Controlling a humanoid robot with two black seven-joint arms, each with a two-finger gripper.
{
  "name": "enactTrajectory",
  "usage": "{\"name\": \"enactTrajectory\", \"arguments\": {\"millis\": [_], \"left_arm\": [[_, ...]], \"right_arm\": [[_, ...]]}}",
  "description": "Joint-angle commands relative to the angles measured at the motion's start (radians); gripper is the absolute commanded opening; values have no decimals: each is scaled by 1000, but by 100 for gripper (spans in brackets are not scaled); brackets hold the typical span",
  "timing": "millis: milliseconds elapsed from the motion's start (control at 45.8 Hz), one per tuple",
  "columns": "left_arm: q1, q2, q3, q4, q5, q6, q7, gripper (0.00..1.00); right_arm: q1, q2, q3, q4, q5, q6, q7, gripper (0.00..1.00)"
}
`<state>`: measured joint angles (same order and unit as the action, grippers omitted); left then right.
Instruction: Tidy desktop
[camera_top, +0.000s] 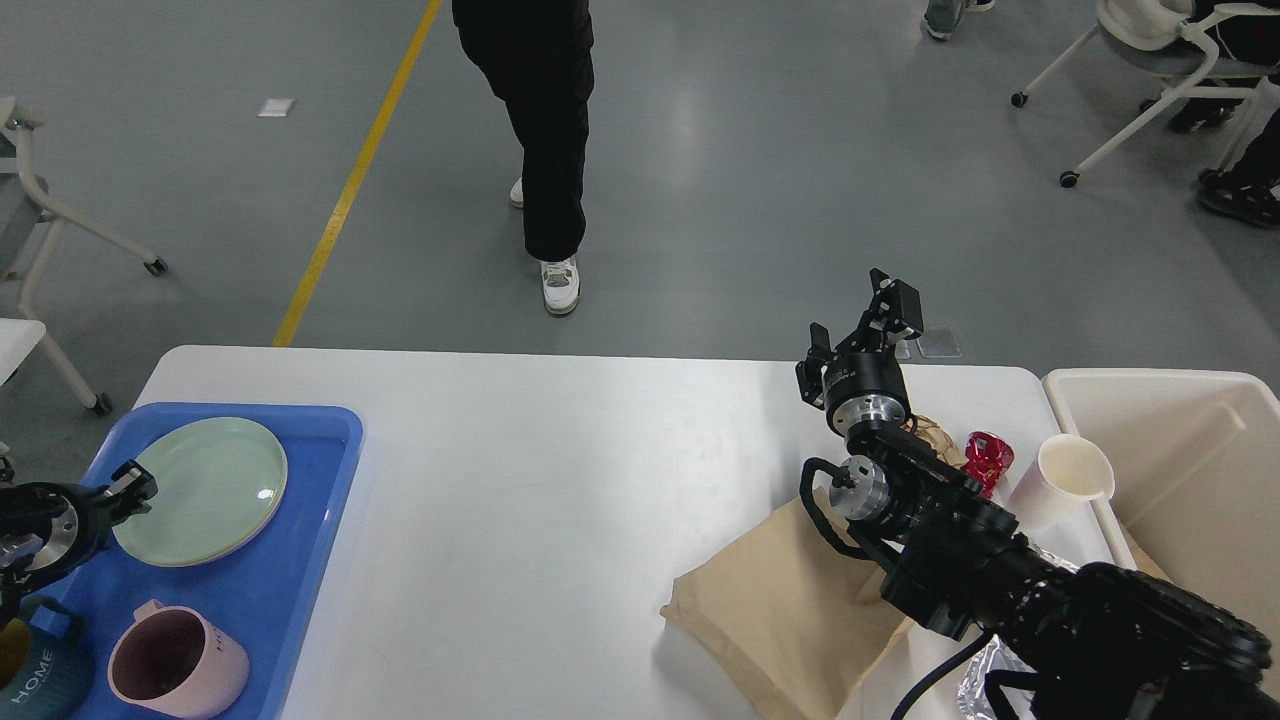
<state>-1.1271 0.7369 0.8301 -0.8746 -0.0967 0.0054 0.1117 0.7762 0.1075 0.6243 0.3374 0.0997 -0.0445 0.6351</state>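
Gleaming round plate (209, 488), seemingly glazed.

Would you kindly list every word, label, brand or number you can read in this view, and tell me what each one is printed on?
"HOME": white capitals on the side of the dark teal mug, at the near left corner of the blue tray.
The red wrapper beside the white paper cup may carry print, but it is too small and crumpled to read.
Nothing else in view shows readable text.
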Motion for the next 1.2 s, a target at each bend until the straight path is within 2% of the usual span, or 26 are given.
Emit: {"name": "enactTrajectory", "arguments": {"millis": [0, 66, 153, 262, 284, 350, 633, 786, 874, 983, 1049, 1180], "left_arm": [[-43, 70, -38, -20, 2, -51, 17, 95], [-94, 116, -72, -23, 2, -139, 26, 95], [-143, 179, -120, -23, 2, -309, 26, 96], [-154, 240, -233, -23, 2, -499, 23, 96], [-154, 249, -261, -23, 2, -513, 19, 96], [-151, 272, -301, -23, 6, -536, 16, 96], [-140, 334, -276, -24, 20, -545, 29, 96], [-148, 231, -337, -12, -5, -535, 25, 96], [-111, 173, -469, 15, -72, -533, 19, 96], [35, 127, -710, 51, -170, -529, 8, 96], [130, 55, -908, 123, -201, -529, 2, 96], [291, -178, -1377, 291, -201, -530, -3, 96]], "right_arm": [[0, 0, 0, 0, 0, 0, 0, 100], [0, 0, 0, 0, 0, 0, 0, 100], [0, 0, 0, 0, 0, 0, 0, 100], [0, 1, 0, 0, 0, 0, 0, 100], [0, 0, 0, 0, 0, 0, 0, 100], [0, 0, 0, 0, 0, 0, 0, 100], [0, 0, 0, -1, 0, 0, 0, 100], [0, 0, 0, -1, 0, 0, 0, 100], [0, 0, 0, -1, 0, 0, 0, 100], [0, 0, 0, -1, 0, 0, 0, 100], [0, 1, 0, -1, 0, 0, 0, 100], [0, 0, 0, -1, 0, 0, 0, 100]]}}
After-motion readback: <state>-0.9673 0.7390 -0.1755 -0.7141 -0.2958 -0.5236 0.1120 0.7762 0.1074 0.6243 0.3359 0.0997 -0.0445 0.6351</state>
